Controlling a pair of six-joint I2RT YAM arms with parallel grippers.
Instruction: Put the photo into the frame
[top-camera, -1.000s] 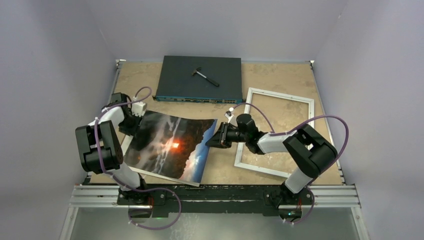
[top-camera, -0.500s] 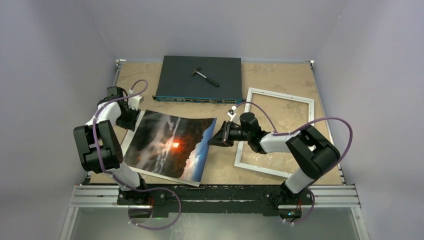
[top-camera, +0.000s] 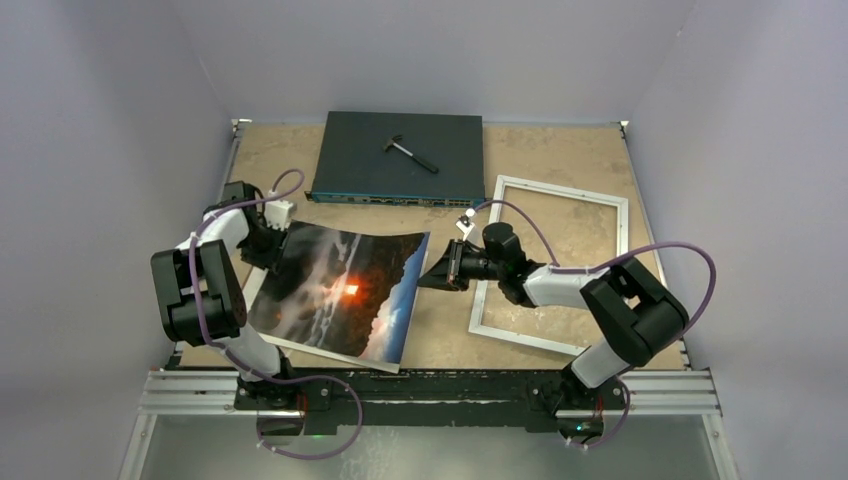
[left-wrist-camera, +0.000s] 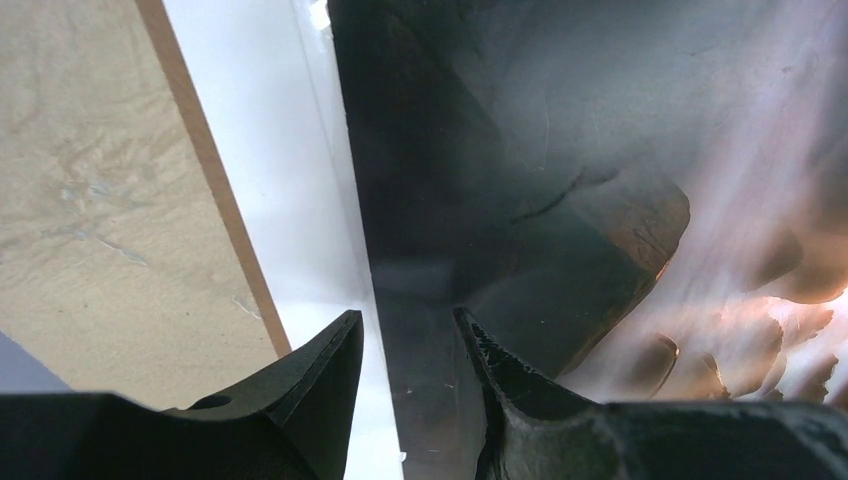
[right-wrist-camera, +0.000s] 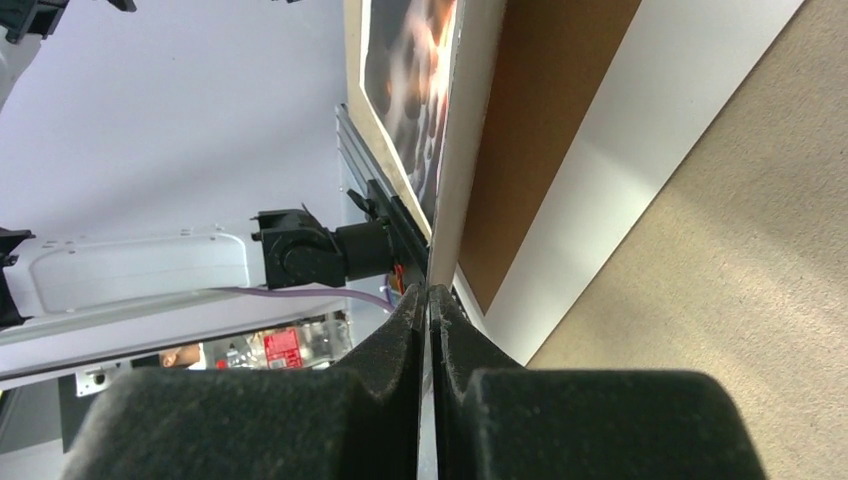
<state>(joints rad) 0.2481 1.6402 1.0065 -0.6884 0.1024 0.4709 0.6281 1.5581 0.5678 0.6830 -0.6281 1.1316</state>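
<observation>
photo (top-camera: 345, 290) left of frame (top-camera: 560, 189); hammer (top-camera: 411, 152) on switch (top-camera: 360, 160)

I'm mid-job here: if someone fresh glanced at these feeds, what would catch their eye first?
The photo, dark sky with an orange glow, sits left of centre, its right edge pinched in the right claw while the left claw straddles its far-left edge. Next comes the white frame lying flat on the right, then a hammer on the dark box at the back.
</observation>
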